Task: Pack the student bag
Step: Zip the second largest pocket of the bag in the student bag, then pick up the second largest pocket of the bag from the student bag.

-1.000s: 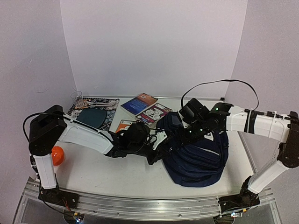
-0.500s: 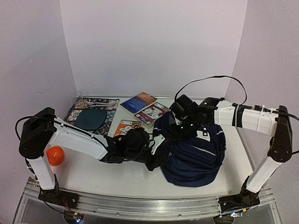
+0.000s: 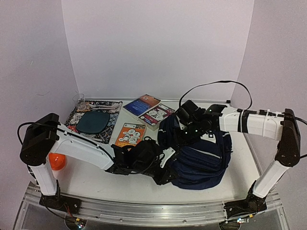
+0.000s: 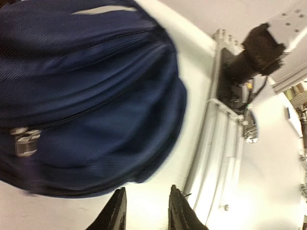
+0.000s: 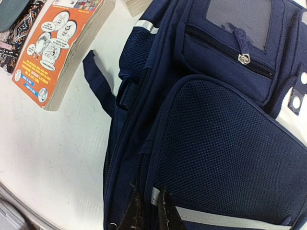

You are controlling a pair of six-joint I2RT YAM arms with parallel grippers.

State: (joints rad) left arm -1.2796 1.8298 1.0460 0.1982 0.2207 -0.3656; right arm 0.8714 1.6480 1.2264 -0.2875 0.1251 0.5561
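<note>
The student bag [image 3: 204, 158] lies on the table right of centre, a navy-blue backpack with grey-white stripes. In the right wrist view its mesh pocket [image 5: 216, 143] and zip pocket face the camera. My right gripper [image 5: 149, 211] is shut on a fold of the bag's fabric beside a zip seam, at the bag's far left top [image 3: 185, 135]. My left gripper [image 4: 146, 211] stands open over bare table just off the bag's near left edge [image 3: 168, 165], with nothing between its fingers. The bag [image 4: 81, 96] fills the upper part of that blurred view.
An orange book [image 3: 130, 134] lies left of the bag, seen also in the right wrist view as the orange book [image 5: 53, 52]. Two more books [image 3: 142, 105] [image 3: 157, 115] lie behind. A patterned mat with a teal oval [image 3: 93, 120] is far left. An orange ball [image 3: 56, 161] sits by the left arm. A metal rail [image 3: 144, 211] runs along the near edge.
My left gripper has opened and let go of the bag, sliding toward the near edge. The bag still lies bunched on the table. The right gripper stays shut on it.
</note>
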